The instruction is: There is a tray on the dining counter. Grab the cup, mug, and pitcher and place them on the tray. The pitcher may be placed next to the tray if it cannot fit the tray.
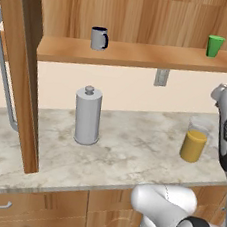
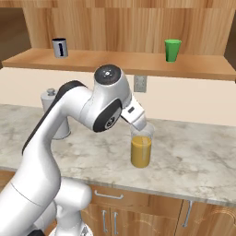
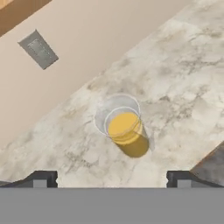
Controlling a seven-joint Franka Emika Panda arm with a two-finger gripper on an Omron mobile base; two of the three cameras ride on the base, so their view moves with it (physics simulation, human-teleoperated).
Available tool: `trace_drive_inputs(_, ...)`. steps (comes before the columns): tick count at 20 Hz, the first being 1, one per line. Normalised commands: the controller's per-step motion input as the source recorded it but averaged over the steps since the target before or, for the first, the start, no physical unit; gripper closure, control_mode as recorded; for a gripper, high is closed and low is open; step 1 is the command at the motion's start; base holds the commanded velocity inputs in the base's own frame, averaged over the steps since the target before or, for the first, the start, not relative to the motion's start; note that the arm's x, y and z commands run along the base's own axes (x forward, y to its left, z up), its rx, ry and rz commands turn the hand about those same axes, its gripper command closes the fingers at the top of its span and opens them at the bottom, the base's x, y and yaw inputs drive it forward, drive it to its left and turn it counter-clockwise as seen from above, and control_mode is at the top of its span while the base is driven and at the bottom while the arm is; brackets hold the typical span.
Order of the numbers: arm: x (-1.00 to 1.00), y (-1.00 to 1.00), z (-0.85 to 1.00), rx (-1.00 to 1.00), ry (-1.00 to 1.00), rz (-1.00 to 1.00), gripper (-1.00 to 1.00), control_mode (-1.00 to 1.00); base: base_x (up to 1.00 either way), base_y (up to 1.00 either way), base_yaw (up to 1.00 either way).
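Hand view puts the pitcher (image 3: 124, 131) just below frame centre, seen from above: clear glass, orange-yellow liquid inside, upright on the marbled counter (image 3: 183, 78). Gripper (image 3: 111, 179) sits at the bottom edge, two dark fingertips (image 3: 41, 179) far apart, jaws spread wide, nothing between them, pitcher above the gap and not touched. Grey wall outlet (image 3: 38, 49) sits upper left on the beige wall. Right base view: pitcher (image 2: 141, 150) at centre, standing on the counter (image 2: 198, 156), the arm's hand end directly over its rim so the top of the glass is partly covered. Left base view: pitcher (image 1: 194, 141) at right of centre, near the counter's (image 1: 131, 153) front edge, arm link just beside it at the right edge. Grey metal canister (image 1: 87, 115) with a knob stands left of centre, well apart from the pitcher; in the right base view the canister (image 2: 50, 99) is mostly hidden behind the arm. Wooden shelf (image 1: 142, 56) runs across the upper frame: mug (image 1: 99, 38) at upper centre-left, green cup (image 1: 214, 46) at upper right, both upright, well apart. Right base view has the mug (image 2: 60, 47) upper left, cup (image 2: 173, 50) upper right. Wood cabinet fronts (image 1: 33, 209) sit below the counter at lower left.
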Motion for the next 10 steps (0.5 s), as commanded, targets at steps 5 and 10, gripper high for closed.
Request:
trace_drive_inputs(5,0.00,-0.30,0.36,0.19,-0.08,-0.34,-1.00,-1.00,0.00,0.00,0.00)
trace_drive_inputs(10,0.00,-0.34,0.25,0.23,-0.13,-0.28,-1.00,-1.00,0.00,0.00,0.00)
